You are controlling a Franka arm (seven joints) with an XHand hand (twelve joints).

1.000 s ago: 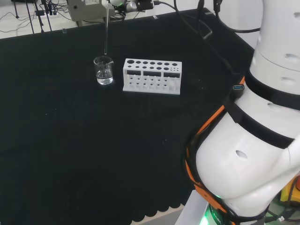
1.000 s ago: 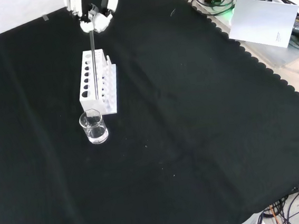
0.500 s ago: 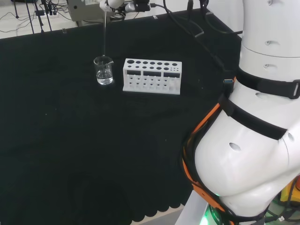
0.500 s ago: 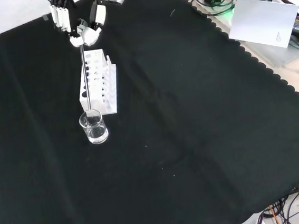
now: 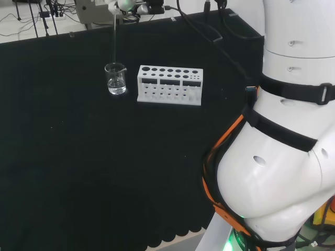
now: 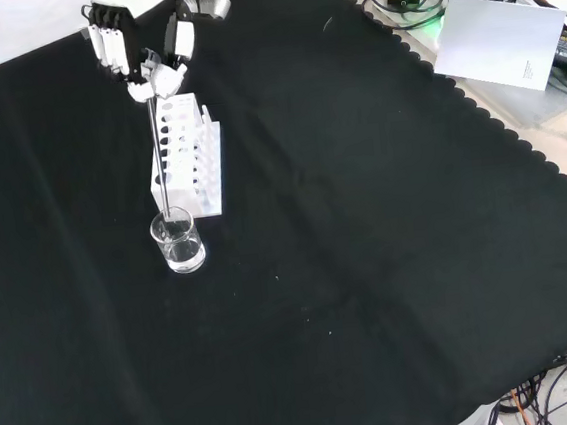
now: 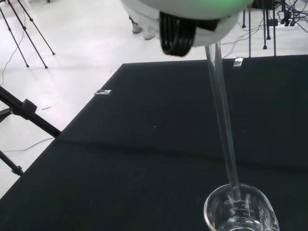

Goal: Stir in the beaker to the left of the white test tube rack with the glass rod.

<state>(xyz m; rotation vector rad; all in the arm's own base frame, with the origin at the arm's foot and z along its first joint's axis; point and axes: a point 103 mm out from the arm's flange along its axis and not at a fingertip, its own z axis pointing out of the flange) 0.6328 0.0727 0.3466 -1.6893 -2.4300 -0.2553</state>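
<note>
Black cloth bears one beaker (some clear liquid inside) just left of one white rack in the head view; the hand pinches one rod, tip at the beaker's mouth.

No word, number or sign can be read anywhere in these views. The beaker carries faint graduation marks and small print on its clear wall in the wrist view, too small to make out. In the front view a white sheet of paper lying beyond the edge of the worktop bears a small dark mark near its lower corner, which cannot be read either. The white test tube rack shows plain holes and dark slots, with no lettering that can be told.
</note>
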